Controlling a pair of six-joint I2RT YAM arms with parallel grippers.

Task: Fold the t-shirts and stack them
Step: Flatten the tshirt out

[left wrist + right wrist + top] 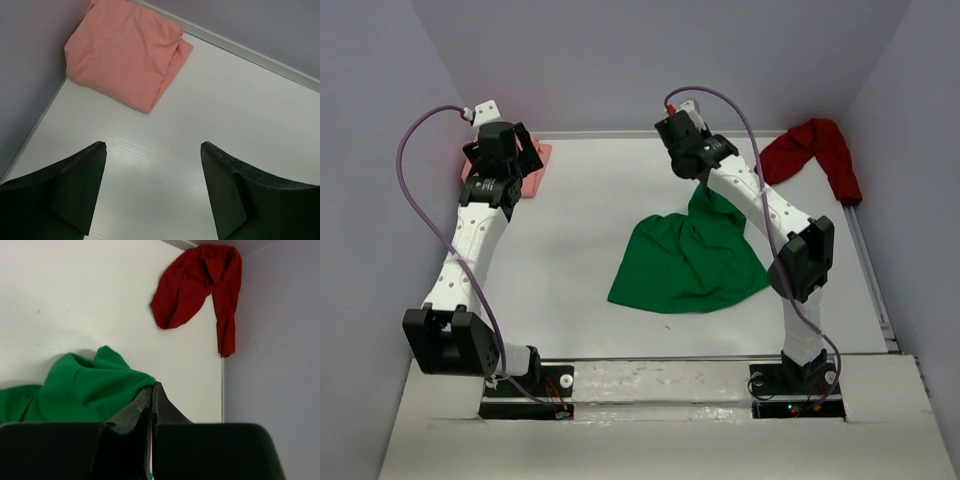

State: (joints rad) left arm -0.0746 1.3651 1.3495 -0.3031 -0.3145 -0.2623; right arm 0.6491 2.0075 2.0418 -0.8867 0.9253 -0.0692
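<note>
Cloth like this green t-shirt point(685, 265), draped mid-table and pinched at one edge by my right gripper point(151, 388), looks light and limp, so I'd grip corners; left gripper point(152, 170) hangs spread, empty.

The left arm point(470, 240) reaches to the upper left, left gripper point(152, 145) spread wide. The right arm point(760, 205) arcs to upper centre, right gripper point(151, 387) pinched tight.

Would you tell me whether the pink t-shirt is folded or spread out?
Folded. The pink t-shirt lies as a compact, layered rectangle with doubled edges showing along one side, not spread flat.
</note>
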